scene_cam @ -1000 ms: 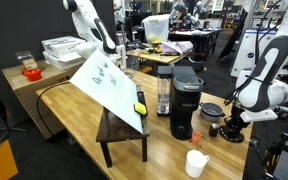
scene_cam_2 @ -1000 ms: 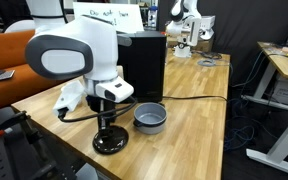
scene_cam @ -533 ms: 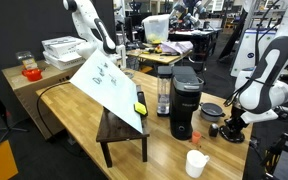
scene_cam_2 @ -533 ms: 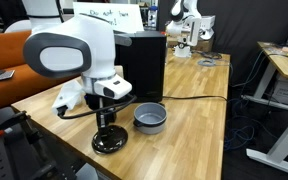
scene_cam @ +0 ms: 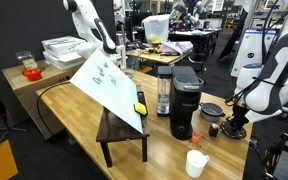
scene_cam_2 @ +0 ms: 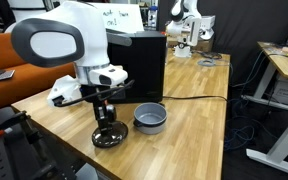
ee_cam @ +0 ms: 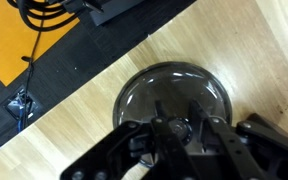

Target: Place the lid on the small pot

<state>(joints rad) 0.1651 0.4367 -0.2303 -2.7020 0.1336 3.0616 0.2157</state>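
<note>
Just above the desk (scene_cam_2: 199, 140) the black lid (scene_cam_2: 110, 139) is held tilted with the tool (scene_cam_2: 105, 120) straddling its raised centre, and the small pot (scene_cam_2: 150, 118) stands just beside at two o'clock.

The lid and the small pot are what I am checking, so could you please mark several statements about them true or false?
1. The lid is held just above the wooden table, beside the small pot. True.
2. The small pot is covered. False: it is open, and its lighter inside shows.
3. In the wrist view, the gripper is over the middle of the lid. True.
4. The white paper cup stands inside the small pot. False: it stands alone on the table, in front of the black coffee maker.
</note>
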